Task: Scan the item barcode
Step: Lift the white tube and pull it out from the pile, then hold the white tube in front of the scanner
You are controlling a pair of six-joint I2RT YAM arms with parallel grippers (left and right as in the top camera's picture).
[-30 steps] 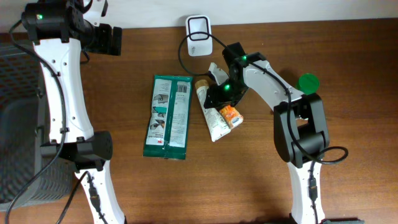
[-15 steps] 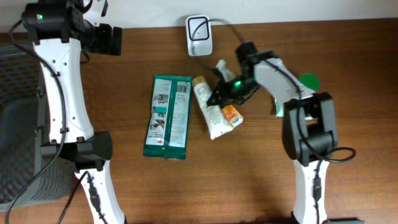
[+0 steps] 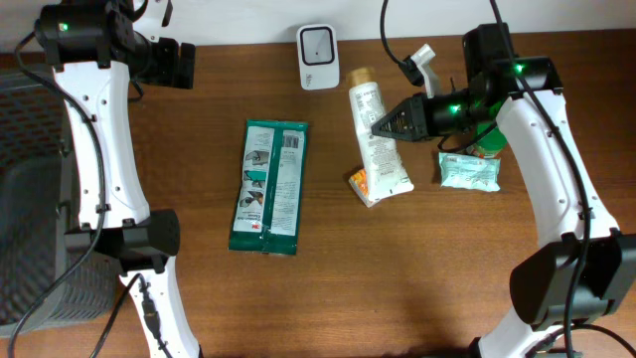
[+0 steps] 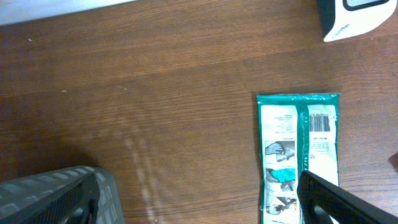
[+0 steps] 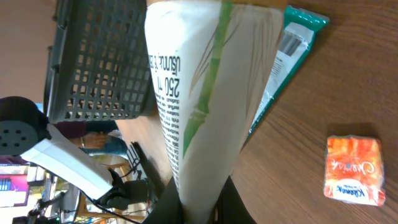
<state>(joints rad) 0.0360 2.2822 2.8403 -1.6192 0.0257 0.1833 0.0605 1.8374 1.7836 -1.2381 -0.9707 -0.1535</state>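
The only container is the dark mesh basket [image 3: 28,189] at the left edge of the overhead frame. Only its wall and rim are in view, so I cannot tell what is inside it. In the right wrist view the same basket appears in the upper left, behind the tube.

The tube [image 3: 376,139], white with a tan cap, is in the upper middle of the overhead frame, to the right of and a little below the white scanner [image 3: 318,45]. Its cap points to the top edge and its flat end overlaps the small orange packet [image 3: 362,183]. The right gripper [image 3: 386,124] is clamped on the tube from the right side, at about the middle of its length. In the right wrist view the tube fills the centre and narrows down between the two dark fingers [image 5: 169,199]. No barcode is visible on the side that shows.

The right arm comes from the lower right, rises along the right side and bends to the left toward the tube. A pale packet [image 3: 469,171] lies on the table [image 3: 417,278] under its wrist.

The left gripper [image 3: 175,64] is in the upper left corner, well apart from everything, with its jaws wide apart. The left wrist view looks down on the green packet [image 4: 298,155], which lies flat with its barcode facing up.
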